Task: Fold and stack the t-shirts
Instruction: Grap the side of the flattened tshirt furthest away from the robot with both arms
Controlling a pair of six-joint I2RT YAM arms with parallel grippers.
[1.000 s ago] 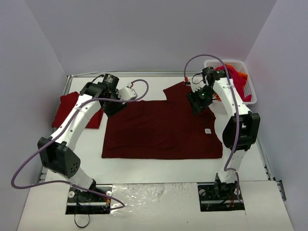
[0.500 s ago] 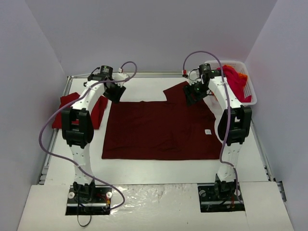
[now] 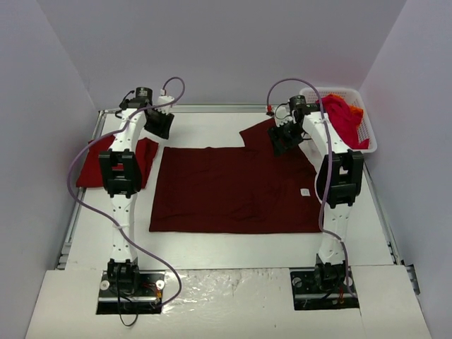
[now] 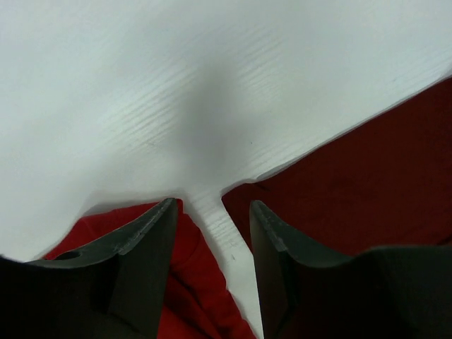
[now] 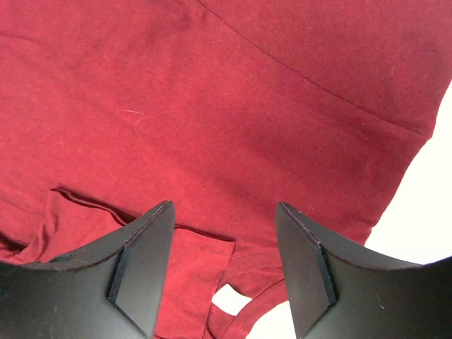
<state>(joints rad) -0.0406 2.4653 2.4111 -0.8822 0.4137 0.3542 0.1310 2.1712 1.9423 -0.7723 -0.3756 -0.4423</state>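
Note:
A large dark maroon t-shirt (image 3: 236,187) lies flat mid-table, one sleeve (image 3: 258,134) sticking out at the far side. A brighter red folded t-shirt (image 3: 95,168) lies at the left edge. My left gripper (image 3: 157,127) is open and empty above the bare strip between the red shirt (image 4: 198,282) and the maroon shirt's corner (image 4: 353,191). My right gripper (image 3: 284,139) is open and empty over the maroon shirt's sleeve and collar area (image 5: 233,120). More red and orange shirts (image 3: 346,120) lie in the basket.
A white lattice basket (image 3: 369,145) stands at the far right corner. A raised metal rail (image 3: 212,108) runs along the table's far edge. A small white tag (image 3: 305,192) shows on the maroon shirt's right side.
Both arms have reached toward the far side. The left gripper has gone from the maroon shirt's far left corner to beyond it; the right gripper has moved a little farther up over the sleeve.

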